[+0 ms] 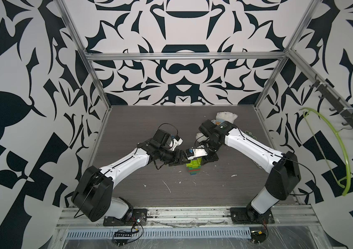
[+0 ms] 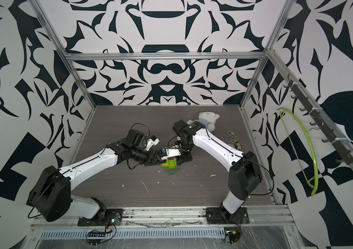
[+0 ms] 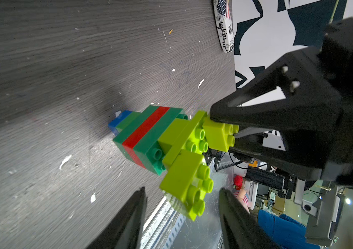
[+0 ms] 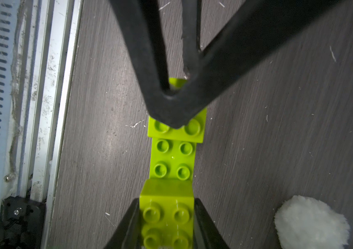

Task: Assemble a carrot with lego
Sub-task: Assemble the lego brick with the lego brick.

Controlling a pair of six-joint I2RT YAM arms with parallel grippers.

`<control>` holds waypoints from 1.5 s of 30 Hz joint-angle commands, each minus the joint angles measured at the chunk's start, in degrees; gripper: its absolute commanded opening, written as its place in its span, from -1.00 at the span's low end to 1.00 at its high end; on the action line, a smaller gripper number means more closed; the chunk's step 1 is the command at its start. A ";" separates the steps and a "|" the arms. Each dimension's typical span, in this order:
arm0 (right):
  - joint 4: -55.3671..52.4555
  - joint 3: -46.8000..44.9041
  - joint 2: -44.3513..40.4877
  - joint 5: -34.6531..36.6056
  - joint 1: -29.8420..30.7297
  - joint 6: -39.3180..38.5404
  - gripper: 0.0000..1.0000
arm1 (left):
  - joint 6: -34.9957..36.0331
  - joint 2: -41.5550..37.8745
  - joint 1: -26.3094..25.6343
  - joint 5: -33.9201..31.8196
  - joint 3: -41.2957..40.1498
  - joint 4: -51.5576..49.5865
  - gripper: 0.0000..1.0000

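The carrot (image 1: 193, 166) (image 2: 171, 167) stands upright on the counter (image 1: 139, 129), about midway between the side edges and somewhat nearer the front edge than the back. Its blue tip is down on the surface. Above that come dark green layers with one red band, then the forked lime-green top.

My right gripper (image 4: 167, 201) is closed on the lime-green brick (image 4: 167, 215) at one end of that top. Both fingers press flat against its sides, studs showing between them.

My left gripper (image 3: 182, 188) reaches in from the other side, turned so that one finger sits above and one below the other end brick (image 3: 184, 179). Its jaws are partly open around that brick. In the left wrist view I see a thin gap on each side, so it has no grip. From the right wrist view, the upper finger covers part of that brick's studs.

The white teddy bear (image 1: 227, 116) lies near the back right corner, well apart from the carrot.
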 commanded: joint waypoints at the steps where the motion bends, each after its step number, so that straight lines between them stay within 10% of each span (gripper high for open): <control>1: -0.01 -0.61 -1.81 -1.66 -0.38 -0.71 -0.97 | 0.40 0.56 -0.13 1.00 -1.21 0.66 0.18; 45: 0.49 -2.54 0.10 -0.36 -0.29 3.81 -0.98 | 0.84 0.61 -0.09 -0.41 -2.22 -0.15 0.14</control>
